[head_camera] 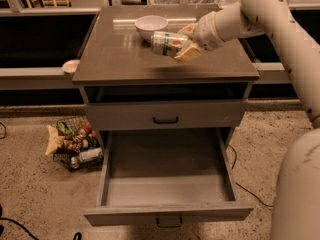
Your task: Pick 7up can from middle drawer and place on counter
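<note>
One gripper (186,42) in view, beige two-finger, at the end of a thick white robot arm (280,29) coming in from the upper right. It is clenched on the small silvery-white 7up can (167,43) with green lettering and a red-orange spot. One finger sits above the can and one below. The can lies sideways, slightly tilted, and its free end sticks out to the left of the fingers.

The can is held over the glossy grey-brown square counter (125,59). A dark shadow on the slab sits just below the gripper, so the can looks lifted off the surface, not resting on it.

The round white bowl (151,25) stands on the counter just up and left of the gripper, near the can; whether they touch I cannot tell.

Below the gripper, under the counter edge, is a closed grey drawer front (165,115) with a black bar handle. Further down, well apart from the gripper, the wide grey middle drawer (167,184) is pulled fully out, showing its bare tray floor and low side walls, with a small dark handle on its front panel.

Far down-left of the gripper, a wire basket (75,144) of snack packets sits on the speckled floor. A small pale round disc (71,65) rests on the ledge left of the counter.
</note>
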Controlling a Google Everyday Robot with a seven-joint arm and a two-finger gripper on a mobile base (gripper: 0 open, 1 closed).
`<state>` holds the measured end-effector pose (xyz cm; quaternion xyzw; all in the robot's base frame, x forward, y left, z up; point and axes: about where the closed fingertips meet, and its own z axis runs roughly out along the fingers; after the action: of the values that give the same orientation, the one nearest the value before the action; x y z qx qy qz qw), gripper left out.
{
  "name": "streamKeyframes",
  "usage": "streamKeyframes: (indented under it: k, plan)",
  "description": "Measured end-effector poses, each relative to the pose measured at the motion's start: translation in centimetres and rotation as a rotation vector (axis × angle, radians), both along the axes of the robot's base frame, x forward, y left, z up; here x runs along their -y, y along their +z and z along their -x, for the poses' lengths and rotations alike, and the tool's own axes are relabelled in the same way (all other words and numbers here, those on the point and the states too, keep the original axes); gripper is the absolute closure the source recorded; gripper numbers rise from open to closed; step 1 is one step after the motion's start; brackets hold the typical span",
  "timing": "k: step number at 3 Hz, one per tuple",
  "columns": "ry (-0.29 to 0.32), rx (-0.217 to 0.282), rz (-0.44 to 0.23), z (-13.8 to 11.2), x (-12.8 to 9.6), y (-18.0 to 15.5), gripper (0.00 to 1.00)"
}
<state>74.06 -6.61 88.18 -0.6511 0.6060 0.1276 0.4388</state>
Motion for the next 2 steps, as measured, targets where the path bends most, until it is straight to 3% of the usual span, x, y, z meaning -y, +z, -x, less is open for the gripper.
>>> streamKeyframes:
  k: [1,2]
  plan:
    - [-0.057,-0.016,-0.028,-2.8,1.2,0.3,1.00]
    - [-0.106,-0.058,-0.066,-4.7,2.1,-0.2,0.82]
